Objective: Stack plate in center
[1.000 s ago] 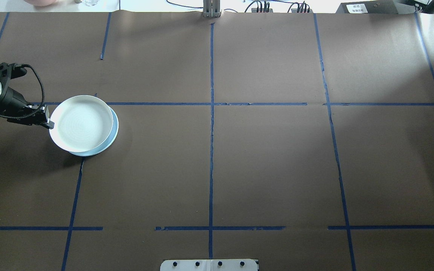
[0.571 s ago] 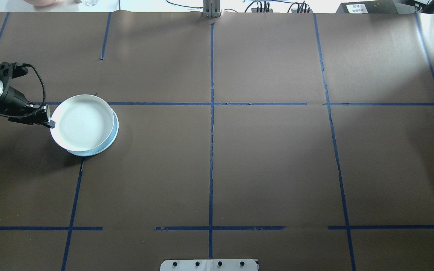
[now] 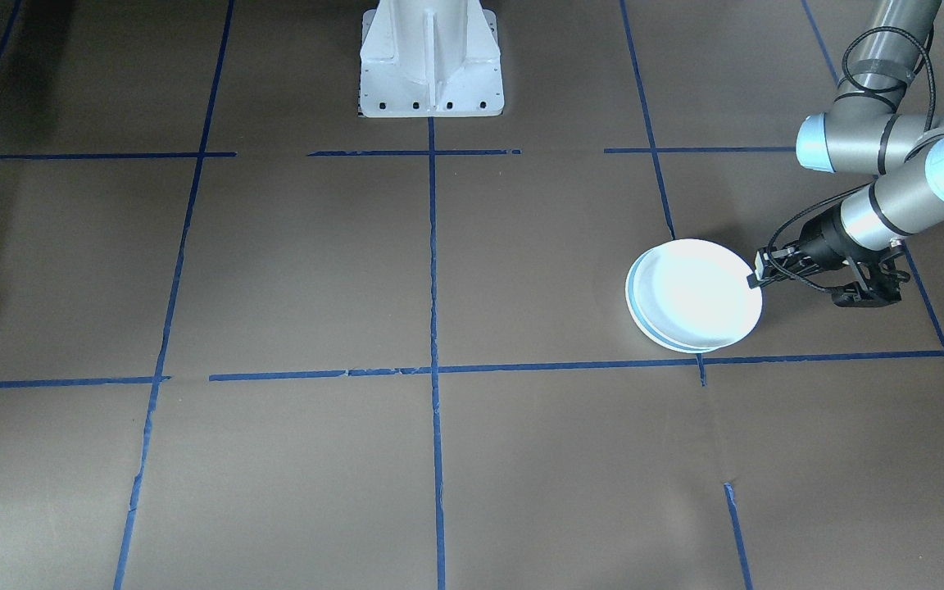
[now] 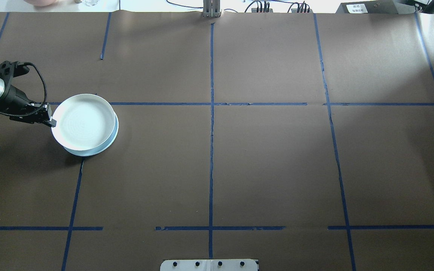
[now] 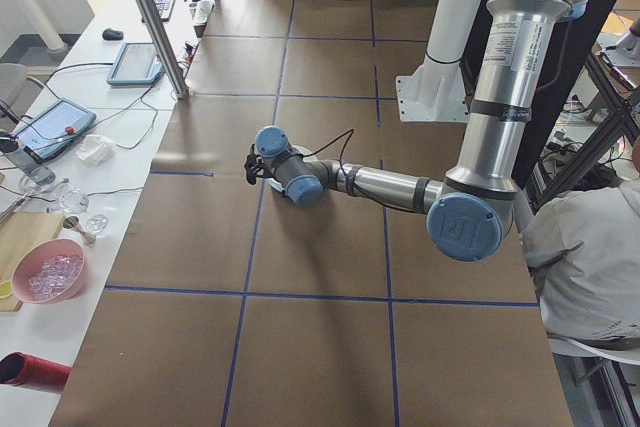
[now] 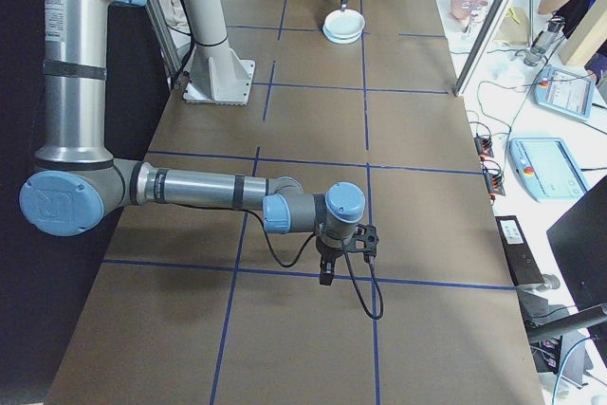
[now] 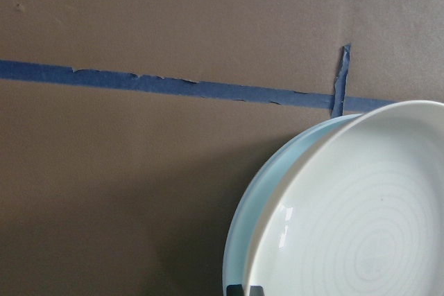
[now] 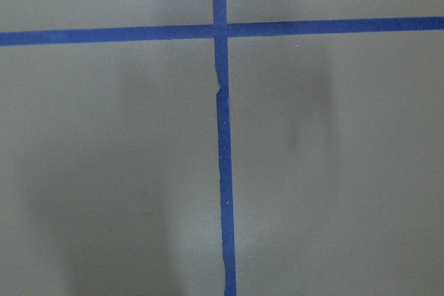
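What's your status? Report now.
Left gripper clamped on ringed plate rim, plate over blue plate. Right gripper away from plates, jaws unreadable. No obstruction visible.

A brown paper-covered tabletop (image 4: 269, 162) is ruled into squares by blue tape lines (image 4: 211, 150); along its far edge runs a white side bench (image 5: 70, 187) holding tablets (image 5: 135, 62), cables and a pink bowl (image 5: 48, 272); daylight brightens the far right corner.

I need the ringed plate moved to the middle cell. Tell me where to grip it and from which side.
Grip the raised rim of the ringed white plate on the edge facing the left gripper, with one finger over the lip. It is held off-centre over a pale blue plate, so only the rim offers a hold.
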`<state>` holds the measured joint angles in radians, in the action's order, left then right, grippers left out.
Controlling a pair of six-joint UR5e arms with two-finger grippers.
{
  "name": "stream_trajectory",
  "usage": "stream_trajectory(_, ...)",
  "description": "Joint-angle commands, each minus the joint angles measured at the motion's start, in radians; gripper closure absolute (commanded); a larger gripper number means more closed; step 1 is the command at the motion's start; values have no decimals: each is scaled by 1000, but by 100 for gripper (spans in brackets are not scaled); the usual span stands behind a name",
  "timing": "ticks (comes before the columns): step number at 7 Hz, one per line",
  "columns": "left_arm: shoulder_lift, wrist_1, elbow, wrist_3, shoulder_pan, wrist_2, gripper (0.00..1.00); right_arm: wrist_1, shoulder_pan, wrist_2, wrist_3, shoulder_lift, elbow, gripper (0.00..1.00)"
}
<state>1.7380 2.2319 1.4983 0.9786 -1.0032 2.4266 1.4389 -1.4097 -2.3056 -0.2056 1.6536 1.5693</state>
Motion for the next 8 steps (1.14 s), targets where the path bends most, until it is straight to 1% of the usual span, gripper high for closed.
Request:
stream_trajectory(1,2,0,-1,0,0,-1,0,0,0,0,0,0,0,0)
stream_trajectory(3,2,0,0,-5,-12,2,0,0,0,0,0,0,0,0)
stream_trajectory(4,0,-1,7,-74,-59,0,0,0,0,0,0,0,0,0)
stream_trajectory(5,-15,-21,11,-191,-125,2,0,0,0,0,0,0,0,0)
stream_trajectory(6,-53,-108,26,-330,-196,3,0,0,0,0,0,0,0,0)
stream_trajectory(7,-87,-212,28,-520,-278,0,0,0,0,0,0,0,0,0)
stream_trajectory(8,-142,-303,69,-666,-343,-4,0,0,0,0,0,0,0,0)
